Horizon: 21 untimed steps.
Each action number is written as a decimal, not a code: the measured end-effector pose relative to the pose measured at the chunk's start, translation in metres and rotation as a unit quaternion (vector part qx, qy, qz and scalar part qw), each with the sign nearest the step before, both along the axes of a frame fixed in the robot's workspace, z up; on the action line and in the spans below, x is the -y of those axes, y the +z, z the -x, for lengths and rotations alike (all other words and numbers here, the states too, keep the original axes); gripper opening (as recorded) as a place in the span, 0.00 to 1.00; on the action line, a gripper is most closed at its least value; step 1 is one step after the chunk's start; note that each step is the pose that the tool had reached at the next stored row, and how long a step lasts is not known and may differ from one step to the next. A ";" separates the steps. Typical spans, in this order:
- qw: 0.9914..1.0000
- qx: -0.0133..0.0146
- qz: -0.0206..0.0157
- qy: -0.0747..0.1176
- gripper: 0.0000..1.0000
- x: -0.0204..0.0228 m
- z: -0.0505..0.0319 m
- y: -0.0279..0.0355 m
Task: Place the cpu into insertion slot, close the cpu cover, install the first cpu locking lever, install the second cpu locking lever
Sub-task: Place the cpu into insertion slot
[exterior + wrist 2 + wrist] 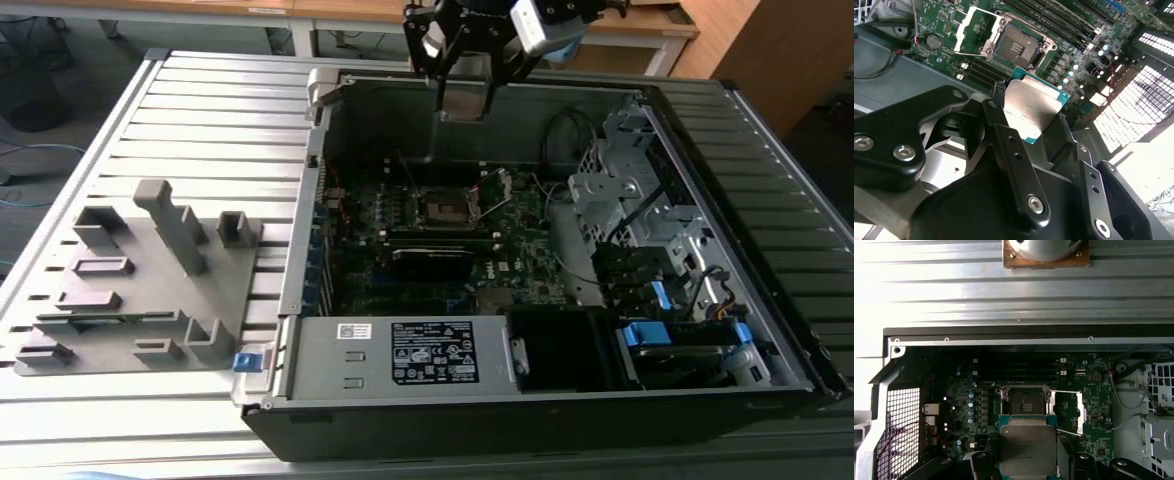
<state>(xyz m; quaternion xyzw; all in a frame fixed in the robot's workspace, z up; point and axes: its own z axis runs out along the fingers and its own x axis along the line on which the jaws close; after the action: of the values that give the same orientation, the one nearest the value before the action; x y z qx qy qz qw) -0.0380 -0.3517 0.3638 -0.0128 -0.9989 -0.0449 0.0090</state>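
My gripper (465,98) hangs above the open computer case, shut on the cpu (463,101), a small square chip with a dull silver top. In both wrist views the cpu (1034,112) (1028,450) sits between the black fingers (1004,145) (980,464), held by its edges. The insertion slot (446,208) (1016,47) (1026,402) lies bare on the green motherboard, below and a little ahead of the chip. The cpu cover (970,29) (1079,412), a thin silvery frame, is swung open beside the slot.
The case walls (320,200) ring the motherboard. A power supply (427,355) and blue-tabbed drive bays (654,335) fill the near end, with grey cables (574,240) beside the board. A grey fixture plate with upright blocks (134,270) lies on the slatted table at the exterior view's left.
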 end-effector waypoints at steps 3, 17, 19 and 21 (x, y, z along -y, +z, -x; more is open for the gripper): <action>1.000 0.000 0.000 0.000 0.54 0.0000 0.0000 -0.0003; 1.000 0.000 0.000 0.000 0.54 0.0000 0.0000 -0.0027; 1.000 0.000 0.000 0.000 0.54 0.0000 0.0000 -0.0036; 1.000 0.000 0.000 0.000 0.54 0.0000 0.0000 -0.0050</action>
<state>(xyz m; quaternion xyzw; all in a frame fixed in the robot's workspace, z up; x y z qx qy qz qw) -0.0380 -0.3517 0.3588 -0.0128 -0.9989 -0.0449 0.0089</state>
